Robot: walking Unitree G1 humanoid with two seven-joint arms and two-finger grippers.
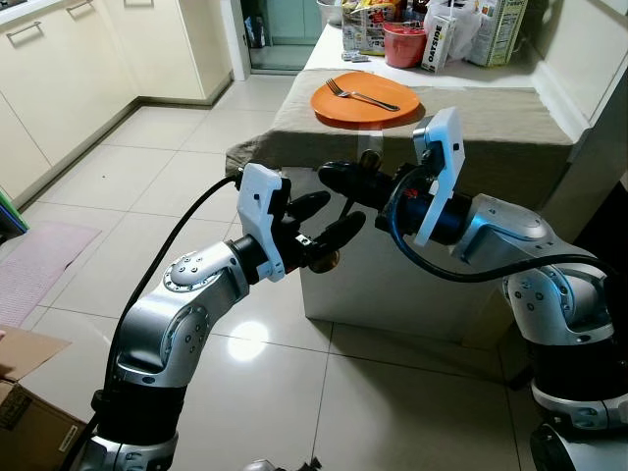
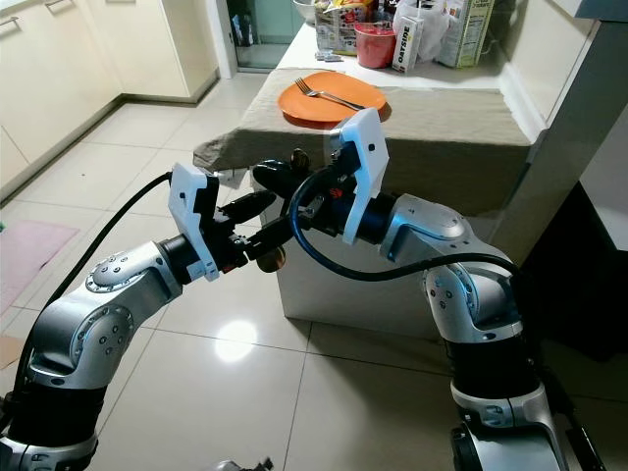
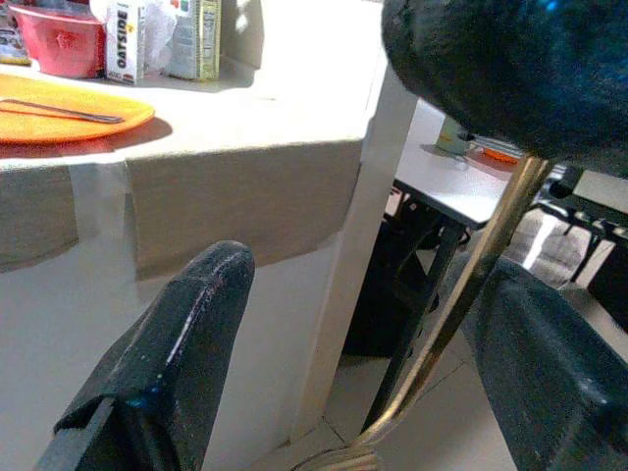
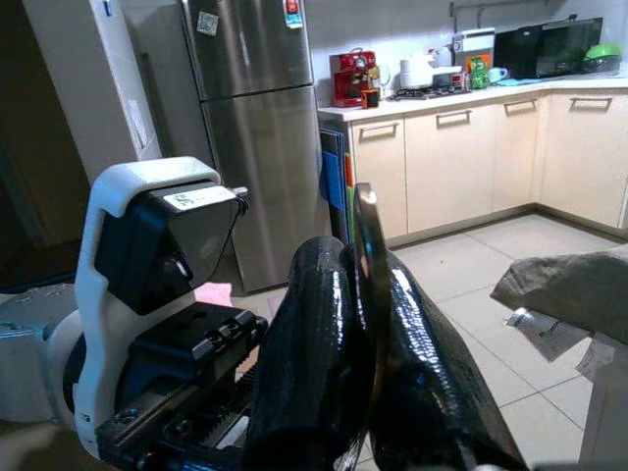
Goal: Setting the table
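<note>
Left eye view: fork (image 1: 361,97) on orange plate (image 1: 364,101)

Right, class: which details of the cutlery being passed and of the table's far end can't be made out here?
- Gold utensil: its head is cut off by the left wrist view's lower edge; in the eye views the left pincer partly covers it. Its type is unclear.
- Cartons: tops cut off by the upper edge in the eye views; most print too small.
</note>
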